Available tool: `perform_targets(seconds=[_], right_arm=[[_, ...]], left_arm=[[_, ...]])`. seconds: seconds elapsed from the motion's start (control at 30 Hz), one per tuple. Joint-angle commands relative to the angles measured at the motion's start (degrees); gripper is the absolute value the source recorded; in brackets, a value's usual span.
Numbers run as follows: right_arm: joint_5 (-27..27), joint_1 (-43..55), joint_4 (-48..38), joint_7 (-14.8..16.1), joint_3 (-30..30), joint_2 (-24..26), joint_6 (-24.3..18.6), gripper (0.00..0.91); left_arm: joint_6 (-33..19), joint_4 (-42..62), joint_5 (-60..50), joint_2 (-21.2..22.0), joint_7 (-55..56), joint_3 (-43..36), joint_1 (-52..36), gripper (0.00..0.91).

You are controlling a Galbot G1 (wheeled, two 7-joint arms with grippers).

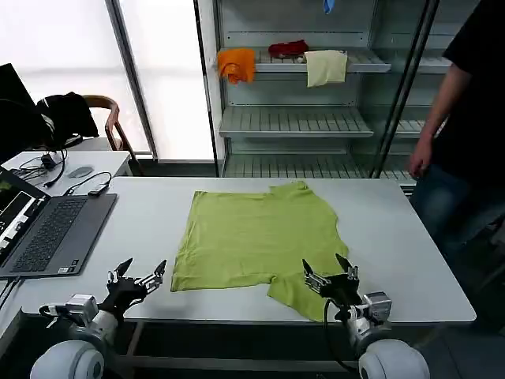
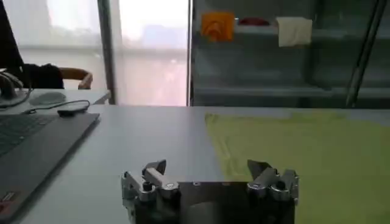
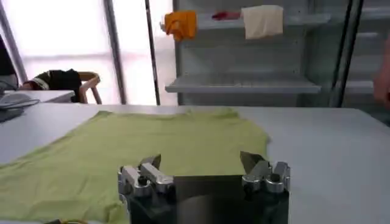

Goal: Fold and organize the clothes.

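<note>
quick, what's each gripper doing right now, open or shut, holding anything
Left gripper: open, empty, at the near table edge left of the lime-green cotton T-shirt.
Right gripper: open, empty, over the shirt's near sleeve.

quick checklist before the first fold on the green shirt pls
1. T-shirt lying spread on the table: ok, though the near sleeve by the right claw looks rumpled.
2. Left claw open and free of cloth: ok, at the near edge, left of the shirt.
3. Right claw open: ok, over the near sleeve.
4. Laptop apart from the shirt: ok.
5. Printed side up or down: cannot tell; no print shows.
6. Person off the table: ok, standing at the far right.
</note>
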State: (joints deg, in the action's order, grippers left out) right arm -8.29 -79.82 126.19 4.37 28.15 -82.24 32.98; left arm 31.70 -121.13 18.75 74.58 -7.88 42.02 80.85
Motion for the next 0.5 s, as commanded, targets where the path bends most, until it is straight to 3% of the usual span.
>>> perform_targets(seconds=[0.03,0.5], right_arm=[[-0.37,-6.39,0.37,-1.28,0.36,0.31,0.08,0.907],[-0.4,-8.48,1.32,-1.27,-0.24,0.49,0.12,0.907]], left_arm=[[0.09,-0.56,-0.28,-0.01,0.6,-0.88,2.24,0.907],[-0.16,-0.99,-0.83,0.22,0.76,-2.36,4.62,0.907]])
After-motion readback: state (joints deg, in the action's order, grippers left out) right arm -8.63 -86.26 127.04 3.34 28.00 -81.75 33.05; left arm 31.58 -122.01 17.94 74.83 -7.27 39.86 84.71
